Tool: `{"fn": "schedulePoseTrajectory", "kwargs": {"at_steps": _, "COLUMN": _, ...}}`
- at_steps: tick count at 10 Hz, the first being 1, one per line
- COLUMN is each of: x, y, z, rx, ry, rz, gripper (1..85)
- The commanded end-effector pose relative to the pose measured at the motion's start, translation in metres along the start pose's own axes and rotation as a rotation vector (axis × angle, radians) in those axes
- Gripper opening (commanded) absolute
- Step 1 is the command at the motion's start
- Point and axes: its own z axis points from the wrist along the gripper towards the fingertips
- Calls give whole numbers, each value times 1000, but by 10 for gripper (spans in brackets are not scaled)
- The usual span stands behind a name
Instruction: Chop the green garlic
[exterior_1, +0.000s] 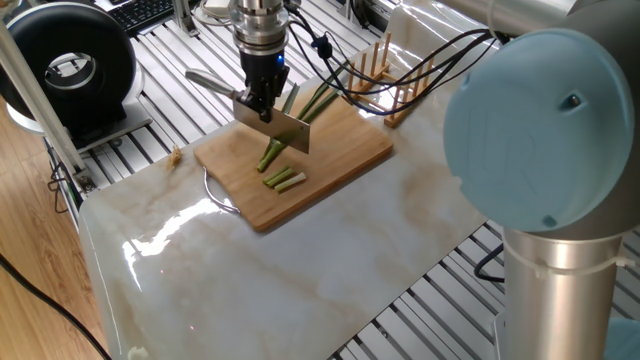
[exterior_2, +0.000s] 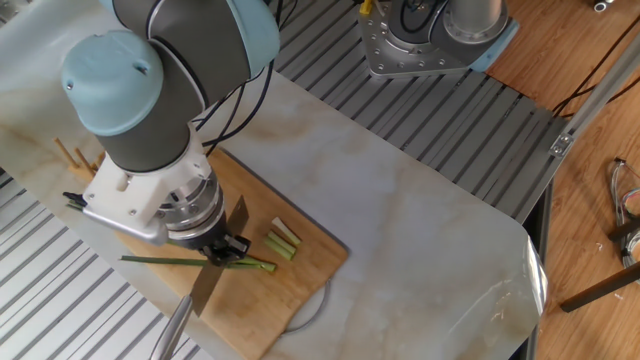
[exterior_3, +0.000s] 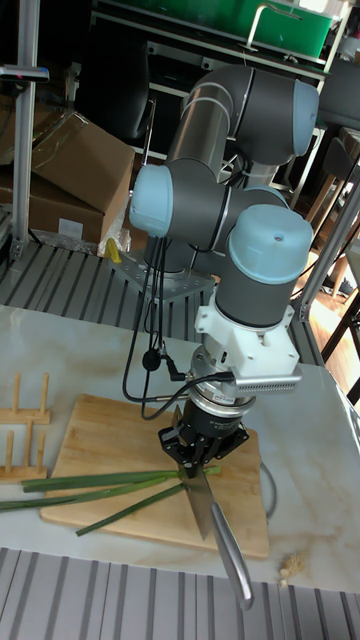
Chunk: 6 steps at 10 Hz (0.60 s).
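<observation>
I see the gripper (exterior_1: 259, 97) clamped on the knife (exterior_1: 283, 130), blade over the green garlic (exterior_1: 303, 107) on the cutting board (exterior_1: 340, 160), three cut pieces (exterior_1: 284, 180) beside it.

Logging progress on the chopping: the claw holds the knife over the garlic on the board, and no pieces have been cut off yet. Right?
Not quite. Cut pieces already lie on the board, as one fixed view shows. The rest holds: the claw holds the knife over the garlic.

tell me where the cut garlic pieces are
In one fixed view the cut pieces lie on the cutting board, just in front of the knife.
</observation>
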Motion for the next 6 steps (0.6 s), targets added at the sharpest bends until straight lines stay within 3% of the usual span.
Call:
{"fn": "schedulePoseTrajectory", "kwargs": {"at_steps": 1, "x": -1, "y": 0, "z": 2, "rx": -11, "ry": -4, "rz": -8, "gripper": 13}}
{"fn": "schedulePoseTrajectory", "kwargs": {"at_steps": 6, "x": 0, "y": 4, "z": 6, "rx": -16, "ry": -2, "rz": -16, "gripper": 13}}
